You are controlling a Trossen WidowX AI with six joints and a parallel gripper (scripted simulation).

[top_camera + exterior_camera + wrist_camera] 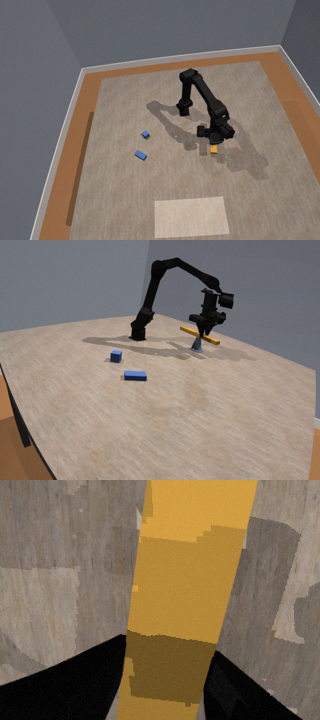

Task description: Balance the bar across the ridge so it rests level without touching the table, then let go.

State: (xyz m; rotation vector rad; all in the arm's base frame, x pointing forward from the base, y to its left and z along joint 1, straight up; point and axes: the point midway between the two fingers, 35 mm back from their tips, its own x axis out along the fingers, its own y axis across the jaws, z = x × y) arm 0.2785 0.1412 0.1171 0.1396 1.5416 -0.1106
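Note:
The long yellow bar is held clear of the table by my gripper, which is shut on it near its middle. In the exterior view the grey-blue ridge stand is upright on the table directly below the bar. The bar's underside is at or just above the top of the ridge; whether they touch I cannot tell. Both bar ends are off the table. In the top view the arm hides most of the bar and nearly all of the ridge.
A blue cube and a flat blue block lie on the table, well away from the ridge, on the left in the top and exterior views. A pale rectangle shows at the bottom of the top view.

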